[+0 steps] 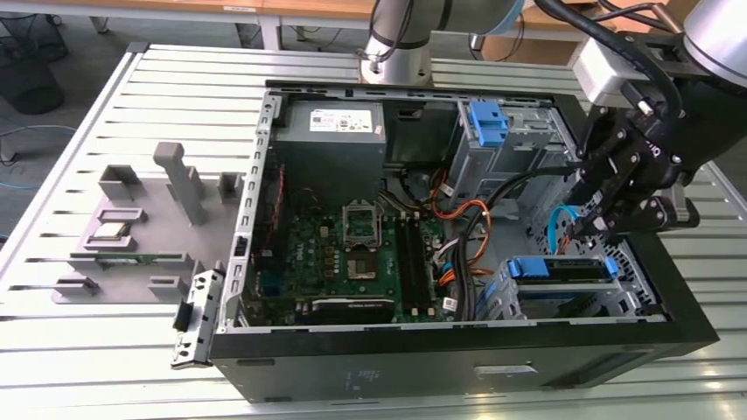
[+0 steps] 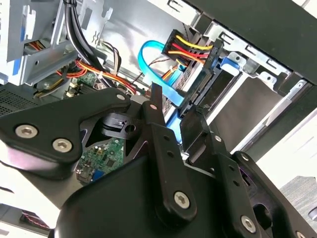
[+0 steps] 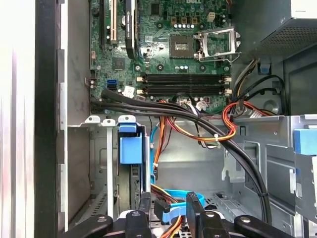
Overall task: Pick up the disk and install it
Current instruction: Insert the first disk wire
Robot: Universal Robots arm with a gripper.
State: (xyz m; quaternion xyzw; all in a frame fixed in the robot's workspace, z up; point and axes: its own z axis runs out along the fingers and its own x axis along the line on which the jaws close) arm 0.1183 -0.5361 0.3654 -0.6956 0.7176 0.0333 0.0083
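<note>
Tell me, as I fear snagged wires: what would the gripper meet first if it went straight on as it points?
Most likely the blue cable, which crosses right between the tips of the open gripper in the first wrist view. How far ahead it lies is hard to judge.

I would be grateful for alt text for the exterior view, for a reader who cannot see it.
A robot gripper hangs over an open computer case, just above what looks like the blue-framed disk in its drive cage. The case lies on a slatted metal table.
</note>
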